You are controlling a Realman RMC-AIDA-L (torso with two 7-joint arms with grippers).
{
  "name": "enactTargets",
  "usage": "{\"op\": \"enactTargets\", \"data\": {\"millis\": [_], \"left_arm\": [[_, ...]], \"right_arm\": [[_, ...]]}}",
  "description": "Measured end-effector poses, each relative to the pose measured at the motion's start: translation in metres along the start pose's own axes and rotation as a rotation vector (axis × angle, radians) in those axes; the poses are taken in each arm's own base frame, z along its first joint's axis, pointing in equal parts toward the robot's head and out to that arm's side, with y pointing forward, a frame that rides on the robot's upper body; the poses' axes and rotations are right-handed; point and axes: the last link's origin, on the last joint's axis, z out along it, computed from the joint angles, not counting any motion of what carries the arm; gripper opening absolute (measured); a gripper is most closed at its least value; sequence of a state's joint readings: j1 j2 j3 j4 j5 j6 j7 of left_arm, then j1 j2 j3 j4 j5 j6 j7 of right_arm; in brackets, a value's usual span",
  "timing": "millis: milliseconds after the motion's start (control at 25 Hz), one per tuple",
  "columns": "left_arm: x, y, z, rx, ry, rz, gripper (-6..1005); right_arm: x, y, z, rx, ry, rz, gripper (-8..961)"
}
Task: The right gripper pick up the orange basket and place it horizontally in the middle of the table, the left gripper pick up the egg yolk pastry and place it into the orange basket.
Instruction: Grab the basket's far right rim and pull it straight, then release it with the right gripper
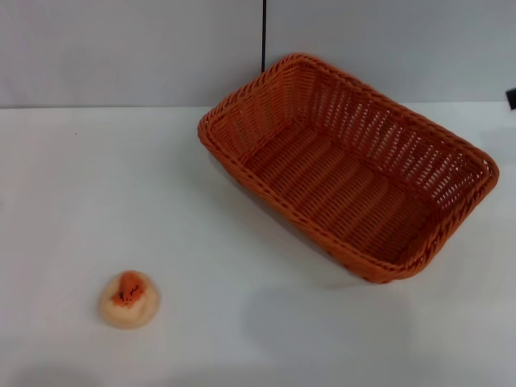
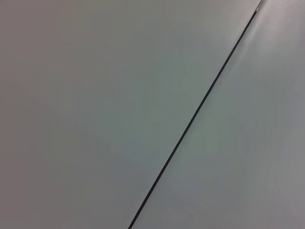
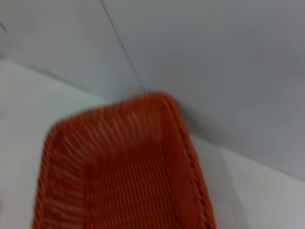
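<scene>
The orange basket (image 1: 348,165) rests on the white table (image 1: 242,322), right of centre and toward the far side. Its long axis runs diagonally, from the far left, near the wall (image 1: 121,48), to the near right. One far corner sits close to the dark vertical seam (image 1: 264,36) in the wall; the opposite end reaches toward the table's right edge. The basket opens upward, showing its woven floor and slanted openwork sides. The right wrist view looks down on one short end of the basket (image 3: 128,171), with the wall seam (image 3: 124,52) behind it.

The egg yolk pastry (image 1: 129,299) sits upright on the near left of the table, orange patch on top, well apart from the basket. Bare tabletop lies between them and across the left half.

A small dark part (image 1: 511,97) shows at the right edge of the head view; whether it belongs to the right gripper, and how that gripper's fingers stand, cannot be told. The left gripper is out of view; the left wrist view shows only the wall and its seam (image 2: 190,121).
</scene>
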State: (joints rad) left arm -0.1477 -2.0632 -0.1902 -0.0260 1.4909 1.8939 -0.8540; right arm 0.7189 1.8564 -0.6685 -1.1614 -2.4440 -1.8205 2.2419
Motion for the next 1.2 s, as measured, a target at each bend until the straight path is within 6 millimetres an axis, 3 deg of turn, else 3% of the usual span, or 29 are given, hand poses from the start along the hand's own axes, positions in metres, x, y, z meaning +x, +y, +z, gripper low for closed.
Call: {"op": "enactTargets", "data": {"millis": [120, 560, 1200], "left_arm": [[-0.001, -0.001, 0.0, 0.008, -0.007, -0.001, 833], [-0.002, -0.003, 0.0, 0.02, -0.017, 0.0, 833], [-0.002, -0.004, 0.0, 0.019, -0.019, -0.009, 833]], "right_arm": [[-0.004, 0.003, 0.016, 0.026, 0.071, -0.038, 766], [-0.008, 0.004, 0.043, 0.056, 0.136, -0.061, 755], [0.002, 0.004, 0.071, 0.03, 0.171, -0.089, 740]]}}
